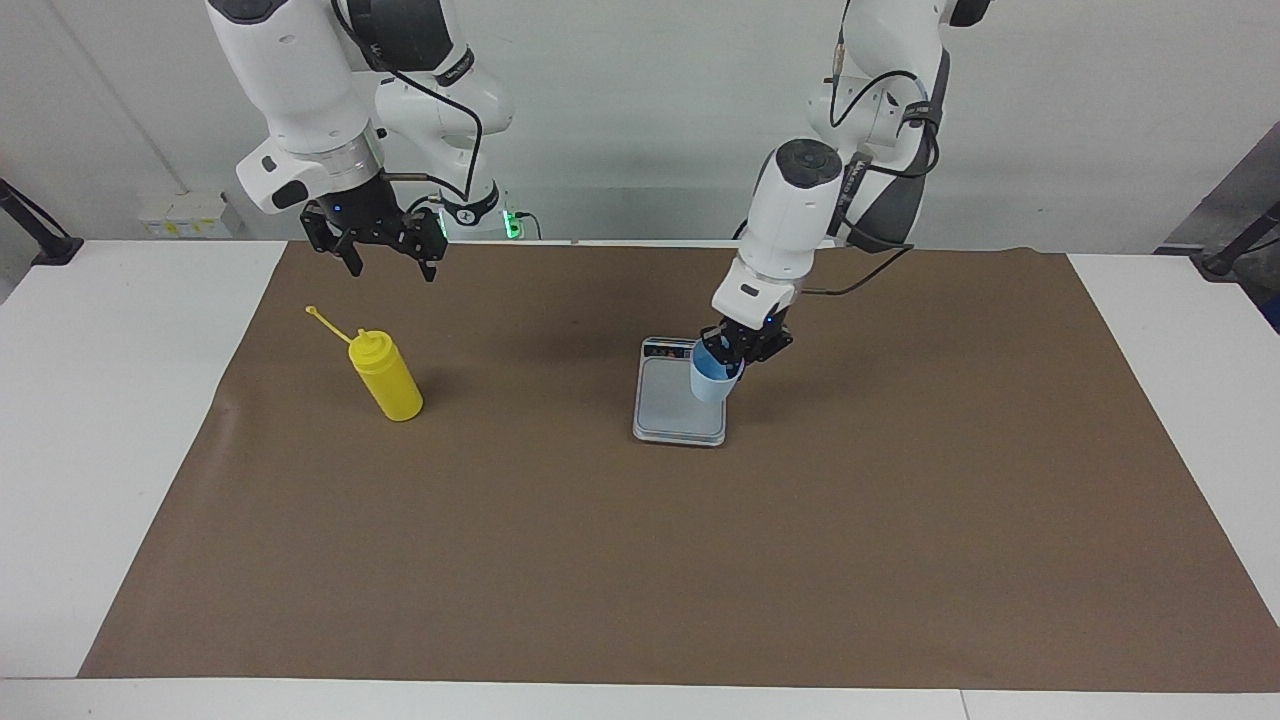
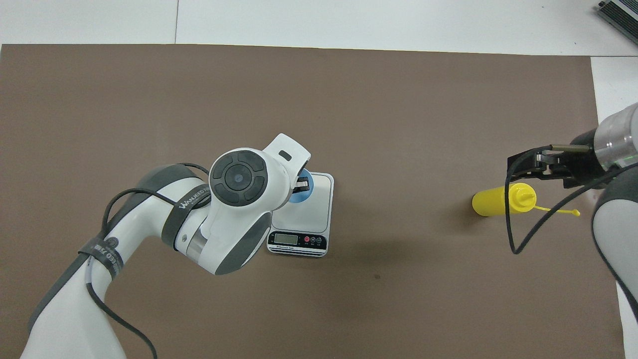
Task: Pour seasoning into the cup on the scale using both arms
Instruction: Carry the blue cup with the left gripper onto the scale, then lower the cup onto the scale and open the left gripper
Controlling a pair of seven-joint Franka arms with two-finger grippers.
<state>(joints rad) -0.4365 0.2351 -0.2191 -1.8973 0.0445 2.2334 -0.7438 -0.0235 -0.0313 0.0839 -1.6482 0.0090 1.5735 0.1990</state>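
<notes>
Clock bearings are taken from my own end of the table, twelve o'clock pointing away from me.

**Tool.** My left gripper [image 1: 735,350] is pinched closed on the rim wall of the small light blue tapered plastic cup [image 1: 709,383], one finger inside and one outside. The cup hangs slightly tilted over the flat silver-grey rectangular kitchen scale [image 1: 672,402], toward the platform's nine o'clock edge. Whether its base touches the platform cannot be told.

**Second tool.** My right gripper [image 1: 392,270] waits with its jaws wide apart and nothing in them, raised over the brown paper mat [image 1: 600,560] close to the yellow plastic squeeze bottle [image 1: 388,378] but clear of it.

**Task items.** The scale sits mid-mat, its dark display strip on the six o'clock edge. The bottle stands upright at three o'clock from the scale, well apart, with its cap strap trailing toward three o'clock.

**Progress.** In my judgement the cup delivery is nearly complete. Remaining steps:
- centre and set the cup down, then release it;
- grasp the bottle;
- carry it over and pour.

**Clearances.** The cup is near the platform's nine o'clock edge, so released there it may sit off-centre or tip. I judge a small shift toward three o'clock advisable. The mat between the scale and the bottle is open, as is the ground at twelve and six o'clock of the scale. The white table [image 1: 100,400] borders the mat, well apart from all task items.
</notes>
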